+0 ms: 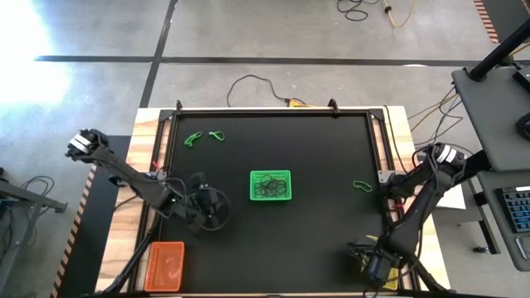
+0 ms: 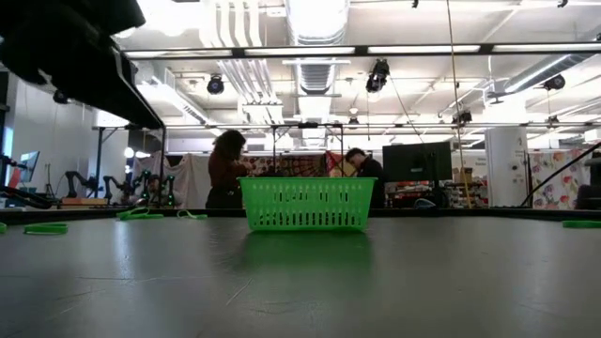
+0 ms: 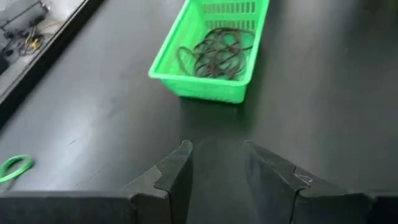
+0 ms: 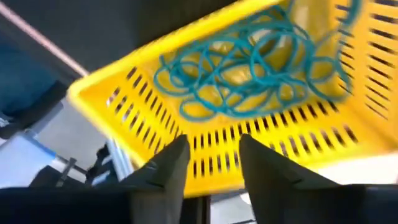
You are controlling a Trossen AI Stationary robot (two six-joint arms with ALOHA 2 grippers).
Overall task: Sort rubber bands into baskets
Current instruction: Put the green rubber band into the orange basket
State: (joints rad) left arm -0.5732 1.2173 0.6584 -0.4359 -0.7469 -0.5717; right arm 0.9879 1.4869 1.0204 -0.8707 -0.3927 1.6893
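Note:
The green basket [image 1: 271, 185] stands at the table's middle and holds several dark brown rubber bands [image 3: 217, 53]; it also shows in the low view [image 2: 307, 205]. My left gripper [image 1: 220, 207] [image 3: 216, 177] is open and empty, to the left of the green basket and pointing at it. My right gripper [image 1: 377, 266] [image 4: 214, 165] is open and empty at the near right corner, above the yellow basket [image 4: 280, 143], which holds several blue bands [image 4: 249, 68]. The orange basket [image 1: 166, 265] stands at the near left. Loose green bands lie at the far left [image 1: 193, 139] [image 1: 217, 135] and at the right [image 1: 363, 185].
Another green band [image 3: 15, 165] lies on the table beside my left gripper. Black cables [image 1: 257, 83] run over the floor behind the table. A raised frame [image 1: 273, 111] borders the black table top. People stand in the room beyond the table [image 2: 225, 169].

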